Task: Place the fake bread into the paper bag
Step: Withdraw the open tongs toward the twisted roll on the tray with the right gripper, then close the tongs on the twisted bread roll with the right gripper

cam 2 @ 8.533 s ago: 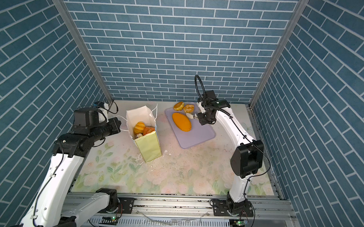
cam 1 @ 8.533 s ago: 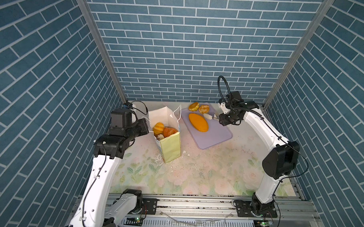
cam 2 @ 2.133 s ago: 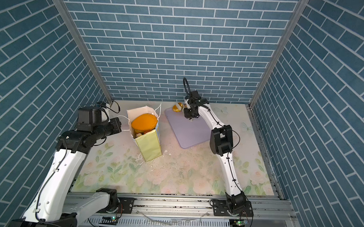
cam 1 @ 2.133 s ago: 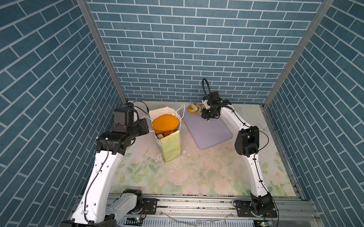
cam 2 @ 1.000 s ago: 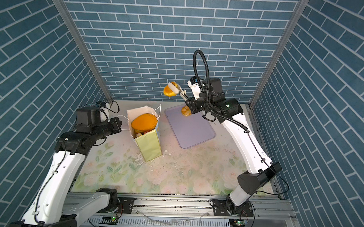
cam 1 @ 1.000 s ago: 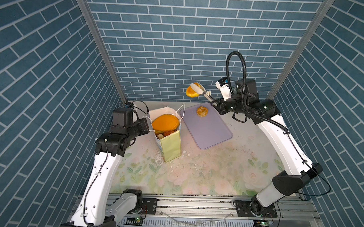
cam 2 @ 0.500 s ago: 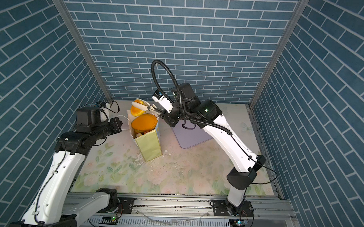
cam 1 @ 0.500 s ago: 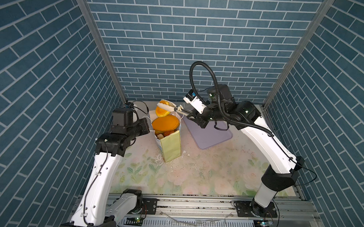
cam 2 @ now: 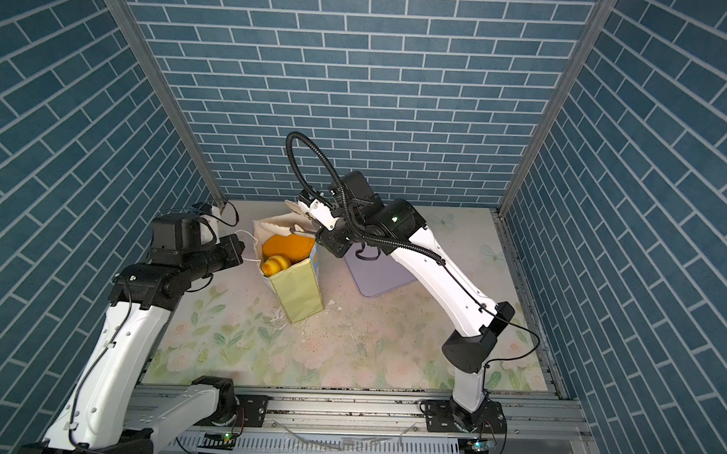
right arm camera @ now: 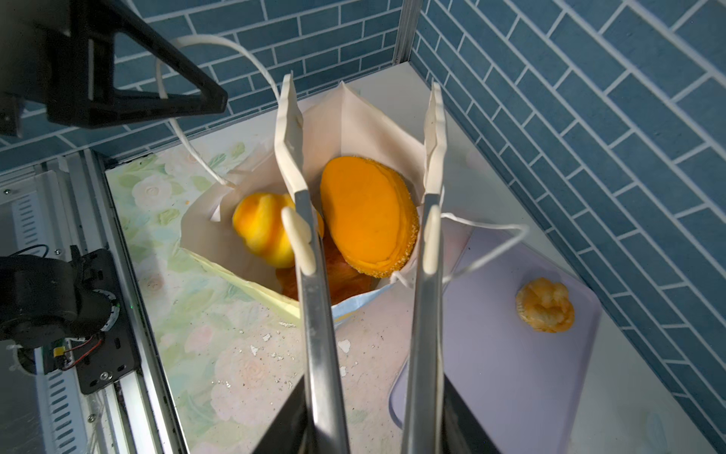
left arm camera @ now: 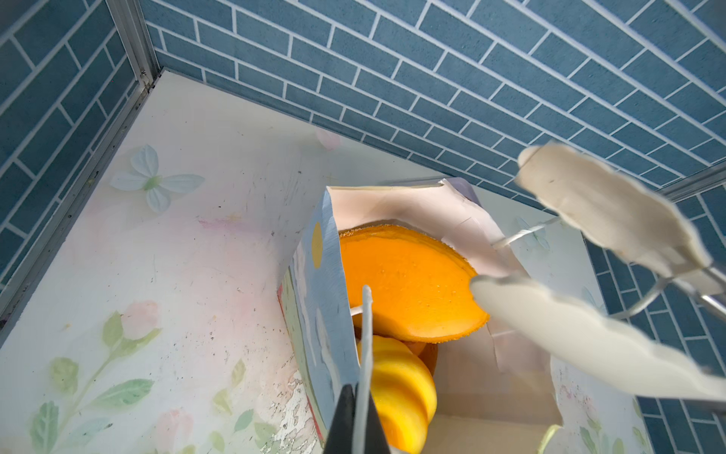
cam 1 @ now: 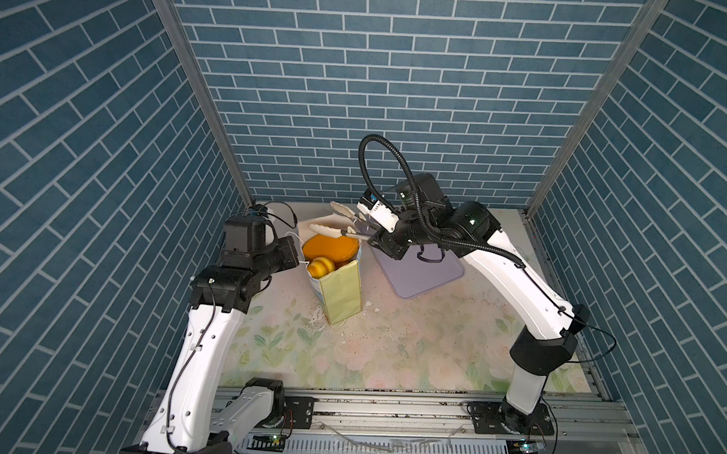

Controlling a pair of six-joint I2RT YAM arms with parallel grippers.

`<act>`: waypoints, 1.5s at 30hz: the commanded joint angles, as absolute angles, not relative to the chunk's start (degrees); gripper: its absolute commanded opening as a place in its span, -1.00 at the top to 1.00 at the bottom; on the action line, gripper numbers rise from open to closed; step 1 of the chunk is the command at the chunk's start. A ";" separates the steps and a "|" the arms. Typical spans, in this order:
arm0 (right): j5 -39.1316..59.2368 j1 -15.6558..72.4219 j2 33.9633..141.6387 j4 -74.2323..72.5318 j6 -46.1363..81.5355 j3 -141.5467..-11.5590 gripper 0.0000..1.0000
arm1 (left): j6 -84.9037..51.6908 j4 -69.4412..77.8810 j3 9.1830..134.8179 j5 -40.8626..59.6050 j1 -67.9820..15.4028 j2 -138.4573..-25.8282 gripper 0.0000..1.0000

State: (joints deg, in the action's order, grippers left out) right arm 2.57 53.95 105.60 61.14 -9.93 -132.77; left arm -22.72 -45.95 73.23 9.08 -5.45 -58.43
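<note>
The paper bag [cam 1: 343,289] [cam 2: 297,292] [right arm camera: 353,118] stands open on the floral mat. Inside lie pieces of fake bread: a large orange oval loaf [cam 1: 331,247] [left arm camera: 404,283] [right arm camera: 369,212], a yellow bun [cam 1: 321,267] [left arm camera: 400,389] [right arm camera: 263,224] and a brown piece [right arm camera: 345,279] beneath. One more small bun [right arm camera: 545,304] sits on the lavender tray [right arm camera: 510,373]. My left gripper [cam 1: 296,254] [left arm camera: 358,397] is shut on the bag's white cord handle [left arm camera: 366,334]. My right gripper [cam 1: 374,235] [right arm camera: 369,412] is shut on metal tongs [right arm camera: 318,334], whose white tips [cam 1: 326,229] [left arm camera: 589,326] stand spread and empty over the bag's mouth.
The lavender tray [cam 1: 426,276] [cam 2: 376,278] lies right of the bag, partly under my right arm. Blue brick walls close in the back and both sides. White crumbs [cam 1: 350,323] dot the mat by the bag's foot.
The tongs, which held a yellow bun above the bag half a second ago, have spread apart. The bun now lies inside the bag beside the oval loaf.
</note>
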 commanded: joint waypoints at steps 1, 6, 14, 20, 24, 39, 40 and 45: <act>-0.59 53.48 104.94 58.18 -10.30 -135.87 0.10 | -22.79 -45.70 72.78 9.13 -5.62 -57.65 1.00; -2.10 49.00 104.43 54.80 -4.88 -138.20 0.14 | -22.70 -45.72 73.05 8.96 -5.59 -57.73 1.00; -9.44 39.52 103.58 54.75 -0.46 -135.26 0.13 | -22.49 -46.65 74.69 8.44 -5.62 -59.26 1.00; -13.91 34.14 104.15 54.79 2.26 -128.24 0.10 | -22.28 -46.97 74.54 7.87 -5.58 -58.75 1.00; -14.76 31.54 103.38 50.74 5.79 -117.77 0.09 | -21.80 -47.03 74.32 7.81 -5.62 -58.28 1.00; -1.88 26.80 109.23 34.83 8.96 -98.70 0.02 | -22.20 -45.89 72.55 8.17 -5.59 -57.88 1.00; -1.66 26.81 110.22 34.48 8.67 -99.10 0.01 | -22.47 -45.94 72.34 8.13 -5.55 -57.78 1.00; -0.77 26.80 115.63 36.08 5.22 -103.58 -0.02 | -23.06 -45.61 72.10 8.35 -5.62 -57.69 1.00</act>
State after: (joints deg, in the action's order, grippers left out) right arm -2.76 26.61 113.89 38.13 7.33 -100.79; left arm -22.74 -45.95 72.60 8.62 -5.45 -58.33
